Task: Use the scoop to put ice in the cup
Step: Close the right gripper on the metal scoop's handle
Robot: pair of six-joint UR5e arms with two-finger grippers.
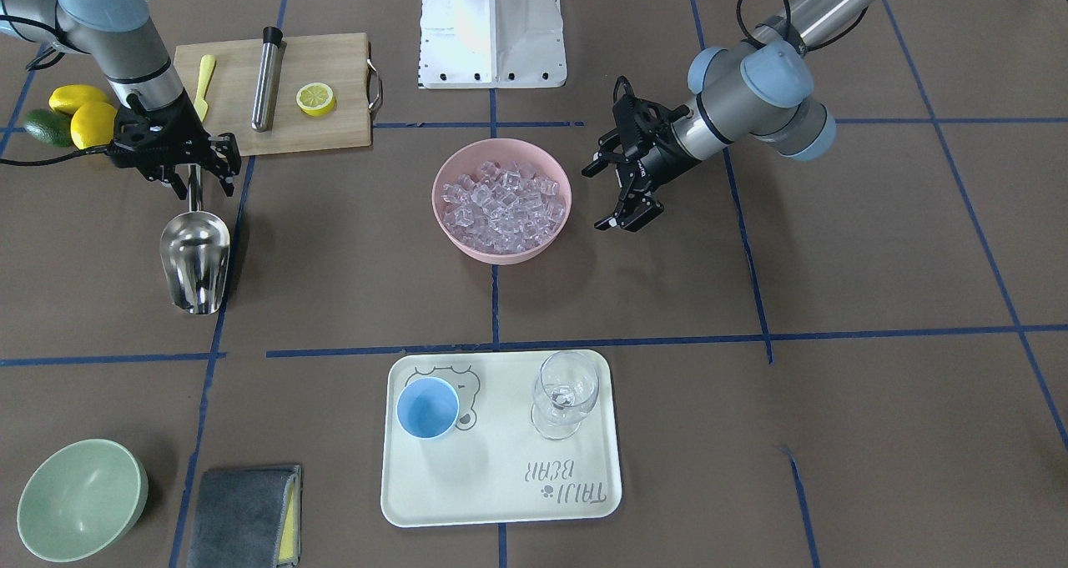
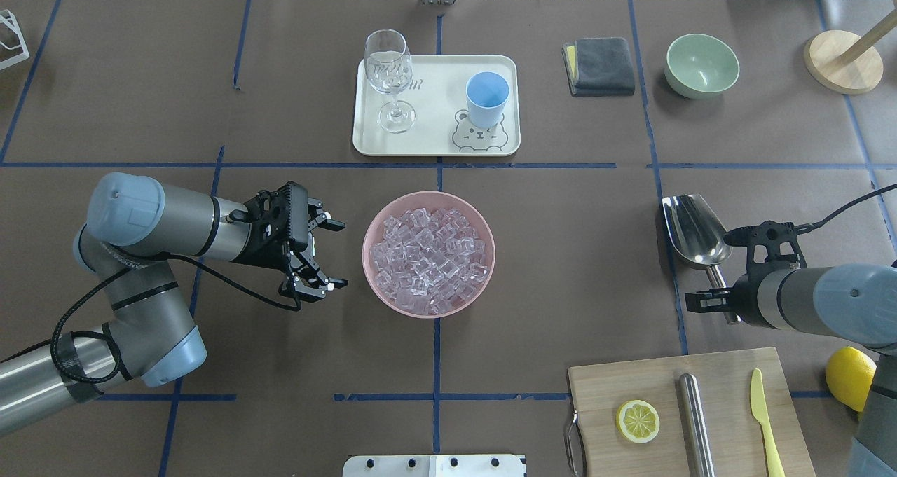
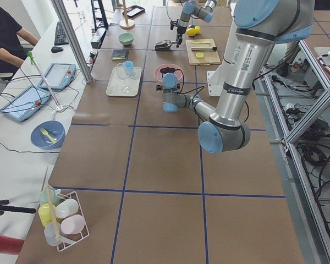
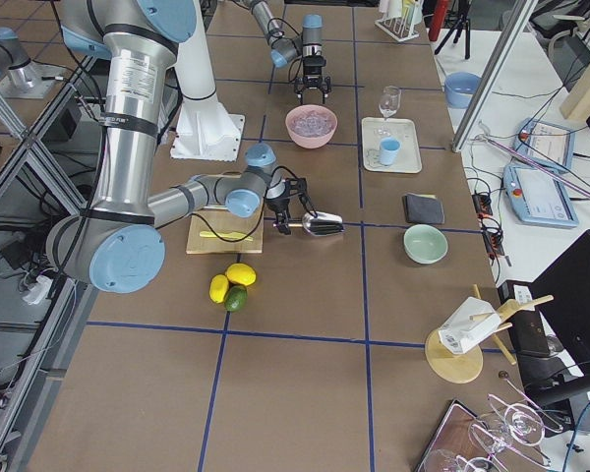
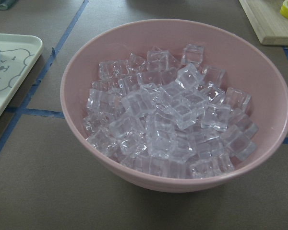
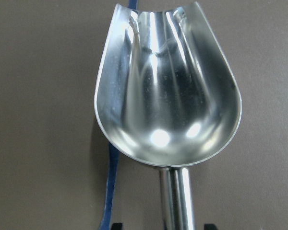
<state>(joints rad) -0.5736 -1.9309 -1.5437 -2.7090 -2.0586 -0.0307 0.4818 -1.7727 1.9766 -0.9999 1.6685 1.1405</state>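
Many clear cubes of ice (image 1: 501,205) (image 5: 168,120) fill a pink bowl (image 2: 371,253) at the table's centre. The light-blue cup (image 1: 427,407) (image 2: 486,97) stands upright and empty on a cream tray (image 1: 501,501). The shiny steel scoop (image 1: 196,259) (image 2: 694,228) (image 6: 168,96) lies empty on the table, trough up. My right gripper (image 1: 200,186) (image 2: 722,288) is open, its fingers straddling the scoop's rod handle and starting to close on it. My left gripper (image 1: 599,199) (image 2: 341,254) is open beside the bowl and holds nothing.
A wine glass (image 1: 566,393) shares the tray with the cup. Near the right arm, a wooden board (image 1: 334,130) carries a lemon half, a steel cylinder (image 1: 268,76) and a yellow knife. Lemons and a lime (image 1: 71,118), a green bowl (image 1: 82,499) and a grey cloth (image 1: 244,518) sit further out.
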